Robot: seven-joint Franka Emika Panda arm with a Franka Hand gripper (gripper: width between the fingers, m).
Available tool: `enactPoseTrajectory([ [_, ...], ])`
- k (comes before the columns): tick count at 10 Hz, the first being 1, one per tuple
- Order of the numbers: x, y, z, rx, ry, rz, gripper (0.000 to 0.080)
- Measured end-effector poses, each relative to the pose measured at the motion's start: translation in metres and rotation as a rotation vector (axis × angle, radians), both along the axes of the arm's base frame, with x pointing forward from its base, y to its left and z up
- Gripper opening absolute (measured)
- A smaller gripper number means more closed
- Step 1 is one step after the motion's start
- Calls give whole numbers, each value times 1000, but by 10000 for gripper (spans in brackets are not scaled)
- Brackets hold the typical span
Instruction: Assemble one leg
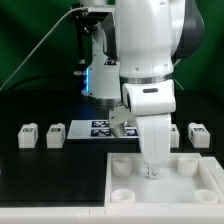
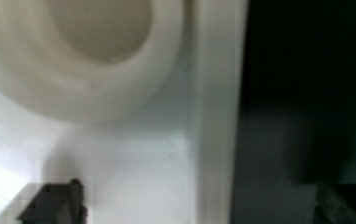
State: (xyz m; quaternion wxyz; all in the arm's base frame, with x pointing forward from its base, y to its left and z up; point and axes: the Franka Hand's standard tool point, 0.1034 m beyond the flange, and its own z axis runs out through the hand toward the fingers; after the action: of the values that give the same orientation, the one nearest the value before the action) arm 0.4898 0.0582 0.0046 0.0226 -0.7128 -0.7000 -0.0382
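Observation:
Three white legs with black-and-white tags stand on the black table in the exterior view: two on its left (image 1: 28, 135) (image 1: 56, 133) and one on its right (image 1: 198, 134). A fourth (image 1: 176, 133) peeks out behind the arm. My gripper (image 1: 152, 172) points down at the far rim of the large white tray-like piece (image 1: 200, 195), between its corner holes. In the wrist view the gripper (image 2: 196, 205) is open. Its dark fingers (image 2: 50, 203) stand wide apart over the white rim (image 2: 157, 130) beside a round hole (image 2: 104, 35). It holds nothing.
The marker board (image 1: 98, 128) lies on the table behind the tray-like piece, partly hidden by the arm. A green backdrop and a camera stand (image 1: 92, 60) are at the back. Black table (image 2: 308, 90) shows beside the rim.

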Motion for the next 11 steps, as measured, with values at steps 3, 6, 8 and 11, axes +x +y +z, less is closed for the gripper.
enactPoseTrajectory([
  [3,0,-1,0,0,0,-1,649],
  [6,0,4,13,-1,-8,-109,649],
  [8,-10,21,37,6,-14,-278,649],
  [11,-17,77,55,47,14,-727,649],
])
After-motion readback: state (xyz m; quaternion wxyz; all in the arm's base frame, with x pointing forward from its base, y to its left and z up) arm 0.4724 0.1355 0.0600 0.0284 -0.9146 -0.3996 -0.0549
